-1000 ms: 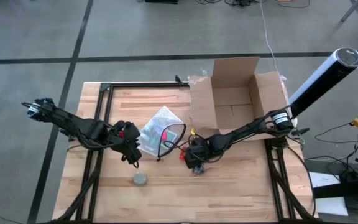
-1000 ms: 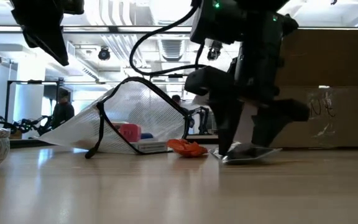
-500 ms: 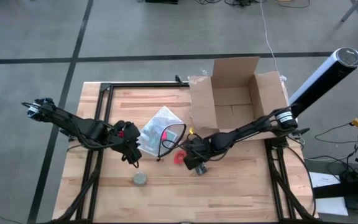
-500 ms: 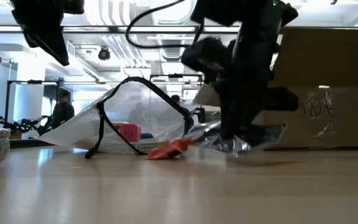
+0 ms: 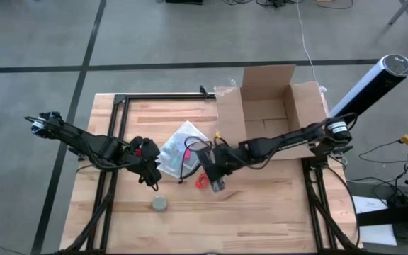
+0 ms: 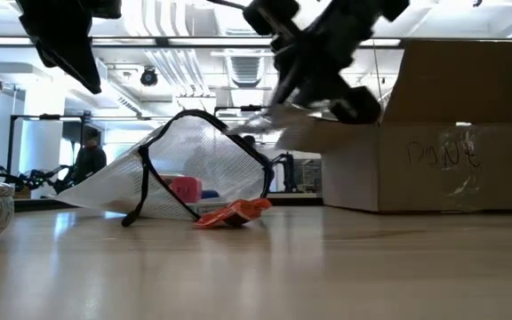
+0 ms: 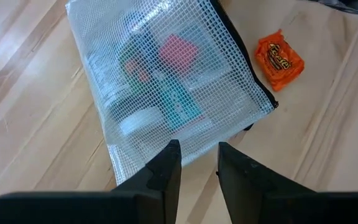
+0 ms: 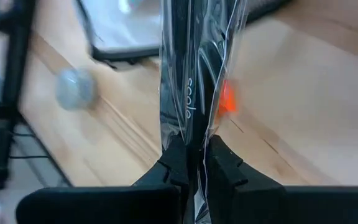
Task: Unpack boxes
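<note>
The brown cardboard box (image 5: pixel 271 106) (image 6: pixel 452 133) stands open on the table's far right, flaps up. My right gripper (image 5: pixel 214 185) (image 8: pixel 196 163) hangs above the table's middle, shut on a clear plastic packet (image 8: pixel 194 68) (image 6: pixel 274 114) with a dark thing inside. My left gripper (image 5: pixel 154 182) (image 7: pixel 199 168) hovers above the mesh zip pouch (image 7: pixel 166 87) (image 5: pixel 183 149), fingers slightly apart with nothing between them. An orange candy packet (image 7: pixel 279 59) (image 6: pixel 234 213) lies flat on the wood by the pouch. My right gripper pinches the clear packet between its two fingers at one end (image 8: pixel 194 134). The fingers slant down from the table's right. The packet is lifted clear of the table and sticks out beyond the fingertips.
A small round grey thing (image 5: pixel 160 204) (image 8: pixel 74 87) sits near the front left. A red thing (image 5: pixel 146 149) shows beside my left wrist. A black frame (image 5: pixel 119 113) runs along the table's left and far sides. Bare wood lies along the near edge.
My right gripper has shut on the clear packet that lay on the table and has risen with it, tipping less steeply downward; the packet now hangs clear. The orange candy packet has slid a little toward the table's left.
</note>
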